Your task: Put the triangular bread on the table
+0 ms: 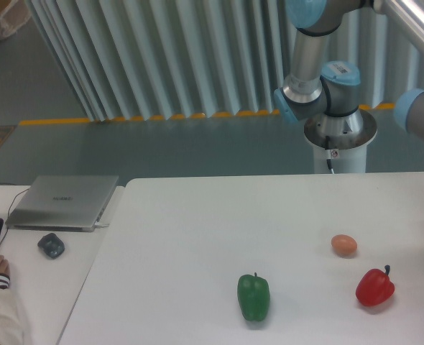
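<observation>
While bread unseen: placing not done, judging by table (197, 215).
Pincer out of frame, state unknowable; right of green pepper (254, 296): egg (344, 244), red pepper (374, 287).

UR5e arm (320, 79) rises from base, forearm runs off right edge; end effector out of frame.

no readable text, laptop (62, 202) logo illegible

On the white table (197, 237), a green pepper (254, 297) lies near six o'clock, a red pepper (374, 287) at four o'clock, an orange-brown egg (344, 244) just above it. A closed laptop (63, 202) sits at nine o'clock.
</observation>
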